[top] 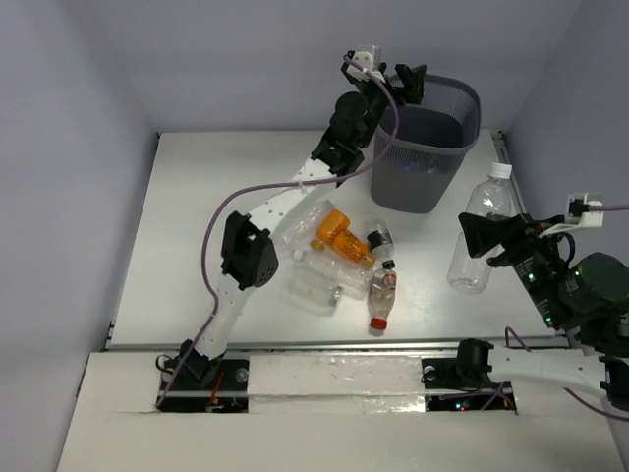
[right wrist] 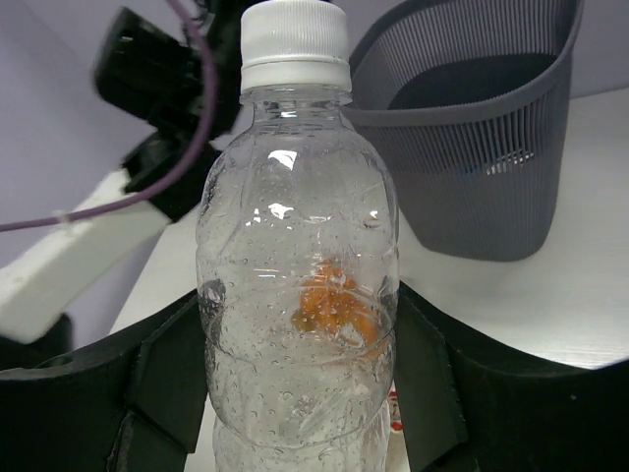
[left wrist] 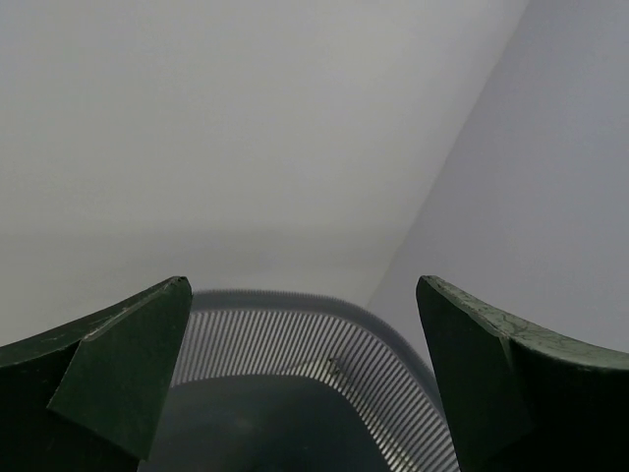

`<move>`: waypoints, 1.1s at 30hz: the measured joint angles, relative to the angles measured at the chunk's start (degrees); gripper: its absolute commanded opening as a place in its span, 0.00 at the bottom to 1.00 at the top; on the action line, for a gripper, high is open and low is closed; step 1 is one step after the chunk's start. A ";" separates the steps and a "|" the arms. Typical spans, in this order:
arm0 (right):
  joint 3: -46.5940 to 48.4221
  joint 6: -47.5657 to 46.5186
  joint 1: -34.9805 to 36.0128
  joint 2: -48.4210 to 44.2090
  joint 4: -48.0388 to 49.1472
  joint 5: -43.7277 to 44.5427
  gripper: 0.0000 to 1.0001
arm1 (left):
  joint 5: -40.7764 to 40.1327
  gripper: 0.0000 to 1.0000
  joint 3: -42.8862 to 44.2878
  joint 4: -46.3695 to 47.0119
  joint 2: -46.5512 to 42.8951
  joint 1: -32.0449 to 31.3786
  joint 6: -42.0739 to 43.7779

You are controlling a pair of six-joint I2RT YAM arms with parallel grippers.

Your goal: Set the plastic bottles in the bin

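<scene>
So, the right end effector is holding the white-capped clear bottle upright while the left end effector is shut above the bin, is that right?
Not quite: the left end effector is open above the bin, as the left wrist view shows. The right end effector does hold the white-capped clear bottle upright.

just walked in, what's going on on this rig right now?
Clean-up into the bin, partway done. The left end effector hangs open over the bin's rim, holding nothing. The right end effector grips a clear white-capped bottle upright at the right side of the table, not yet at the bin. A pile of bottles lies mid-table in front of the bin, among them an orange bottle and a red-capped bottle.
</scene>
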 measured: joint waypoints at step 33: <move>65.40 -13.77 -56.89 83.78 9.97 -29.03 0.80 | 2.67 0.70 -111.49 -28.41 -102.60 -0.39 -26.73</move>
